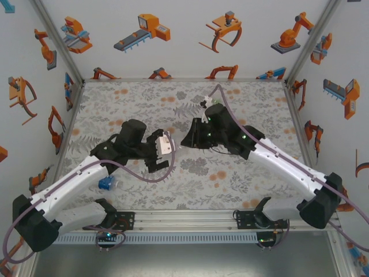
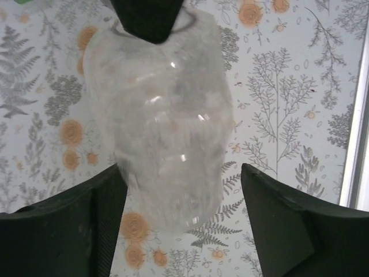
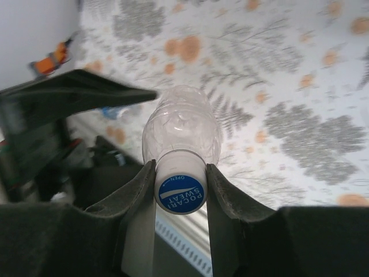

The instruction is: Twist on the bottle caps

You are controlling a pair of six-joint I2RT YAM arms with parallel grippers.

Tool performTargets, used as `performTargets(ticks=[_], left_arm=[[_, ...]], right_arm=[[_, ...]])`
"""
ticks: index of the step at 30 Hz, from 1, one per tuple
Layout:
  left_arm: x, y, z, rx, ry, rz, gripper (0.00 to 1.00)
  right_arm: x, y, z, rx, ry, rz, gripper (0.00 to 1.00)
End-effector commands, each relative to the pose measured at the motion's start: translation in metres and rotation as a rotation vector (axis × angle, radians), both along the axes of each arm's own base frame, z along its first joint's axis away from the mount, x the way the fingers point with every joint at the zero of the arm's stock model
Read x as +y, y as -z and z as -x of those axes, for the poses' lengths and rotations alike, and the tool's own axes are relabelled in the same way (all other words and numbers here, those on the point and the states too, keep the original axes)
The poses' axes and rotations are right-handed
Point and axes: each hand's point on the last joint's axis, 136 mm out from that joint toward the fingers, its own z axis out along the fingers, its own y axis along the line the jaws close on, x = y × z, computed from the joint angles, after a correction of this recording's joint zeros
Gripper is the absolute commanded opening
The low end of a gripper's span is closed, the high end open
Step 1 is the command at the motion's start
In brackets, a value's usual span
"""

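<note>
Above the floral worktop [image 1: 230, 179], between the two arms: clear bottle [image 2: 164, 133], sideways in the air, carried by its neck end alone. Looks empty and thin-walled, so probably light, slick and quick to dent; best taken round the ribbed body with a mild squeeze. Left hand [image 2: 183, 173] spread open either side of that body. Right hand [image 3: 180, 167] clamped tight on the white, blue-topped cap [image 3: 180, 193].
</note>
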Motion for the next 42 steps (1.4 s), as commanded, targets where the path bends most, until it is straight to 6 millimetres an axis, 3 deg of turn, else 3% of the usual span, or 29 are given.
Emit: performTargets(ticks=[1, 5, 15, 22, 31, 38, 42], left_arm=[[0.004, -0.010, -0.005, -0.046, -0.036, 0.032, 0.79], [0.007, -0.015, -0.012, -0.060, -0.089, 0.043, 0.80], [0.021, -0.024, -0.037, -0.065, -0.253, 0.033, 0.78], [0.029, -0.023, -0.049, -0.037, -0.318, 0.028, 0.77], [0.028, -0.016, -0.050, -0.013, -0.307, 0.009, 0.76], [0.026, -0.013, -0.050, -0.006, -0.300, 0.005, 0.76], [0.026, -0.012, -0.050, -0.003, -0.299, 0.002, 0.76]], right_arm=[[-0.019, 0.005, -0.021, -0.066, -0.022, 0.183, 0.13], [-0.025, 0.015, -0.057, -0.111, -0.059, 0.348, 0.11], [-0.030, 0.029, -0.150, -0.164, -0.101, 0.564, 0.10], [-0.034, 0.037, -0.195, -0.191, -0.087, 0.619, 0.12], [-0.029, 0.048, -0.231, -0.194, -0.089, 0.625, 0.15], [-0.024, 0.063, -0.241, -0.180, -0.100, 0.629, 0.18], [-0.025, 0.070, -0.243, -0.168, -0.100, 0.633, 0.25]])
